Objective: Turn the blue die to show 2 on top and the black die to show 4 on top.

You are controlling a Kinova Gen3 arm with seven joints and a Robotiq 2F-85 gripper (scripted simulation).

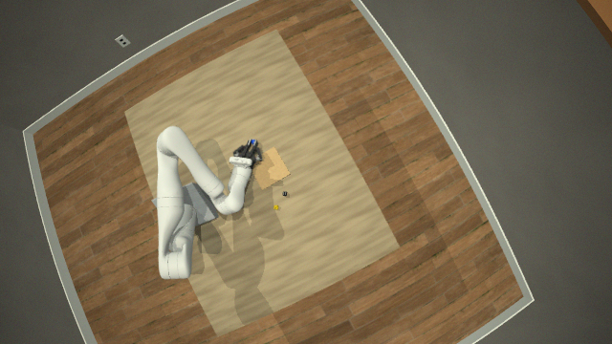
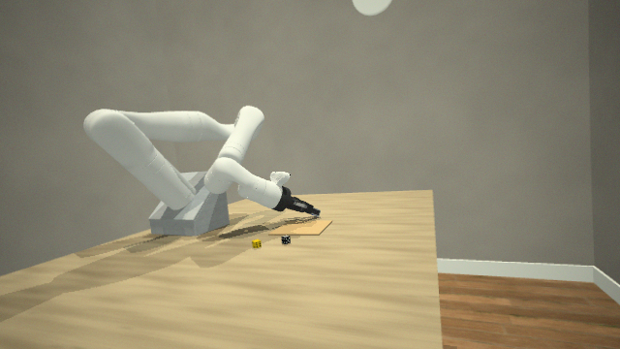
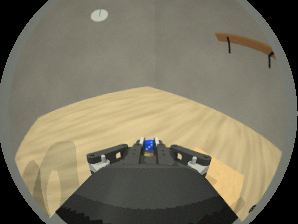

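Because the blue die (image 1: 252, 141) (image 3: 149, 145) is a small cube, it should handle as something light, stiff and hard to bruise, with faces smooth enough to slip or twist if only an edge is caught. It sits between the fingertips of the gripper (image 1: 252, 142) (image 2: 317, 213) (image 3: 149, 145), left of the upper middle of the top view and low in the centre of the wrist view, outside the outline of the mat (image 1: 280, 164) (image 2: 302, 228) (image 3: 231, 176). Whether it touches the table (image 1: 311, 143) (image 2: 339, 281) (image 3: 115, 125) I cannot tell.

The jaws stand close together, one on either side of the die; whether they pinch it or have just eased off its faces, I cannot tell. The best hold is flat across two opposite side faces, at mid-height, so a turn carries it without skewing.

The black die (image 1: 285, 194) (image 2: 286, 239), right of the frame's lower middle in the exterior view's foreground, lies off the mat and wants the same square grip. The yellow die (image 1: 275, 207) (image 2: 257, 243), to its left there, is light enough that a brush could tip it, so the fingers should come down well away from it.
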